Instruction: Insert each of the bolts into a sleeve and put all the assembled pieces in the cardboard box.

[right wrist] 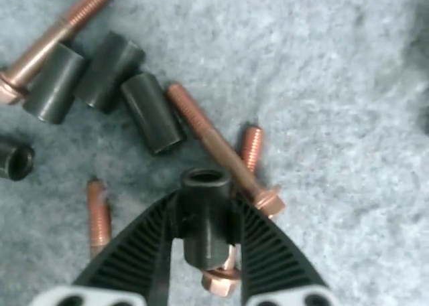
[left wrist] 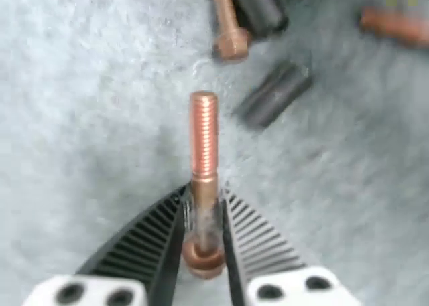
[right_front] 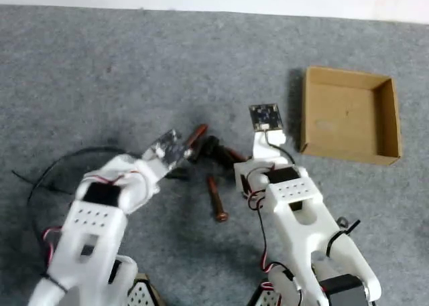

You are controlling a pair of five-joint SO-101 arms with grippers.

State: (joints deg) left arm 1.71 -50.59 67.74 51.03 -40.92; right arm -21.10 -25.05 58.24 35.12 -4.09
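My left gripper (left wrist: 203,192) is shut on a copper bolt (left wrist: 203,138) near its head, and the threaded end sticks out ahead over the carpet. In the high view that bolt (right_front: 197,134) points toward the pile of black sleeves (right_front: 212,148). My right gripper (right wrist: 204,202) is shut on a black sleeve (right wrist: 204,215), open end forward, with a bolt head (right wrist: 220,280) showing just behind it. Loose sleeves (right wrist: 151,112) and bolts (right wrist: 216,147) lie just beyond it. The cardboard box (right_front: 383,118) stands at the right, with nothing seen in it.
A single bolt (right_front: 216,197) lies between the two arms. Grey carpet covers the table. A black cable (right_front: 47,175) loops at the left beside the left arm. Open carpet lies between the pile and the box.
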